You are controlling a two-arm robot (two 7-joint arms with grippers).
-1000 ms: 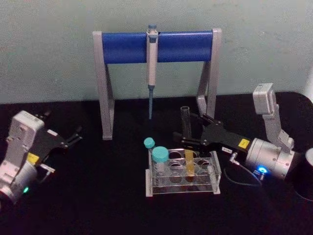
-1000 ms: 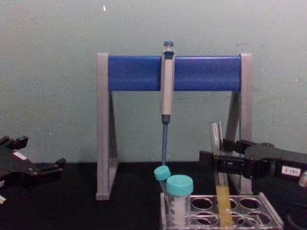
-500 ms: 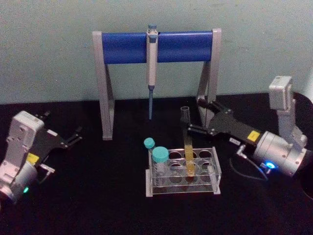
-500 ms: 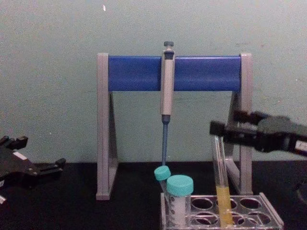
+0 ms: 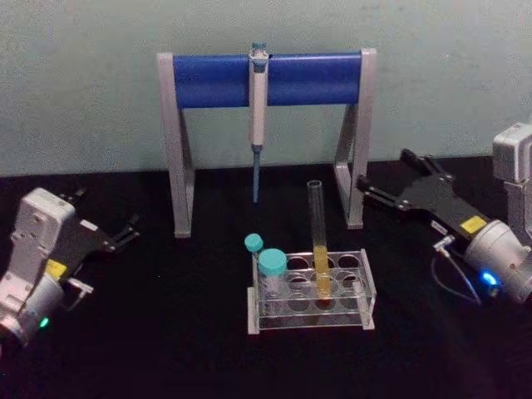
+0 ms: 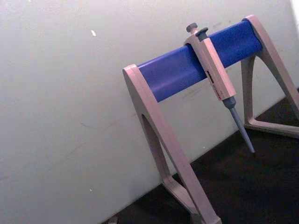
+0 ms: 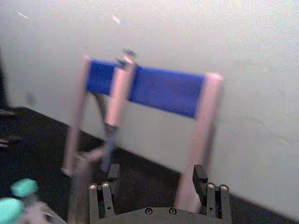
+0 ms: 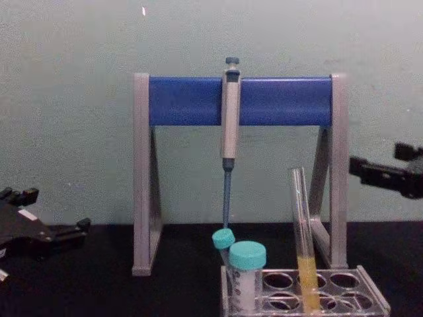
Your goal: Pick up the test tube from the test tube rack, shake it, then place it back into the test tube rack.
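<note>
The test tube rack [image 5: 312, 299] sits nearest on the black bench [image 5: 166, 332]. The test tube [image 5: 318, 241] stands upright in it, beside two teal-capped tubes [image 5: 271, 270]. The right gripper [image 5: 384, 189] hovers well apart, jaws open and empty. The left gripper [image 5: 125, 233] rests at left, jaws parted. Farthest stands the pipette stand [image 5: 266, 79].

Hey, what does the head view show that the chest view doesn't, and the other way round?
Head view, not chest: the low clear-plastic test tube rack down to its base, and the grey wrist housings behind both pincers.
Chest view, not head: the wall above the stand, with a small white mark.
Both: the long clear glass test tube with yellow liquid standing in the rack, untouched; two teal-capped tubes; the blue-and-grey pipette stand with its hanging pipette; the open left pincer and open right pincer, each off to its side.
</note>
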